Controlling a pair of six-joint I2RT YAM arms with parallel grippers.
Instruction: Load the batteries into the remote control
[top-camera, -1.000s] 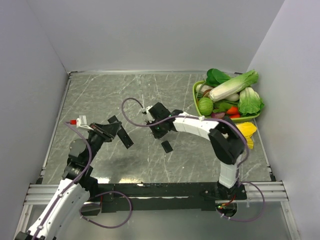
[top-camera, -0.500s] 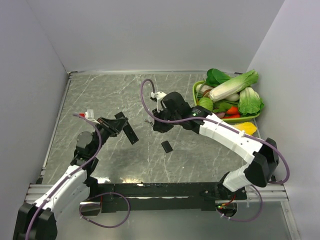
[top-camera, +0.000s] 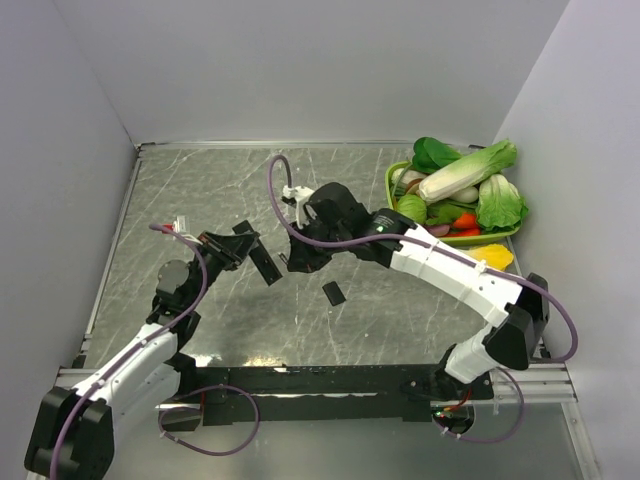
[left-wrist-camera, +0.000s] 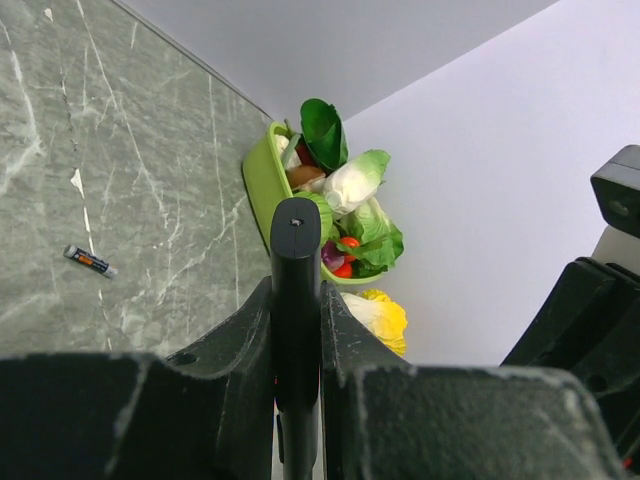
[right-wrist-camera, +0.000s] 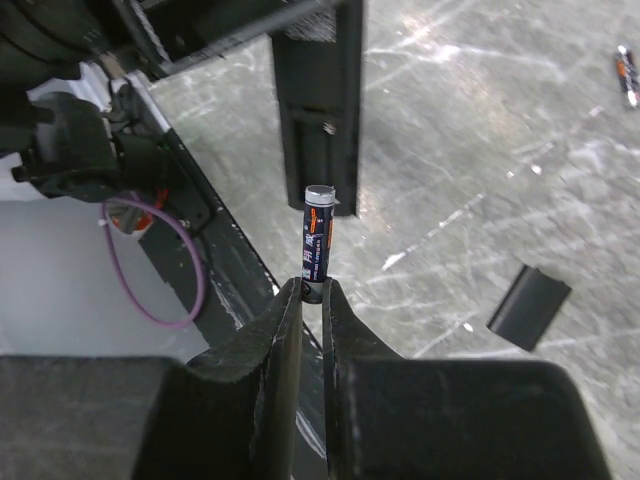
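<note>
Right gripper (right-wrist-camera: 311, 291) carried battery (right-wrist-camera: 318, 240) beside remote control (right-wrist-camera: 318, 95)

Remote control (right-wrist-camera: 318, 100): smooth black plastic, matt.
Battery (right-wrist-camera: 317, 240), just below Remote control: glossy dark printed wrap, bright metal end cap.
Cover piece (right-wrist-camera: 528, 305), right of Remote control: flat matt black plastic.
Table (top-camera: 200, 200): polished grey marble-look, white-veined.
Basket (left-wrist-camera: 262, 180): glossy green plastic.

Left tool (top-camera: 238, 244) gripping remote control (top-camera: 266, 268), right tool (top-camera: 297, 262) just beside it
</note>
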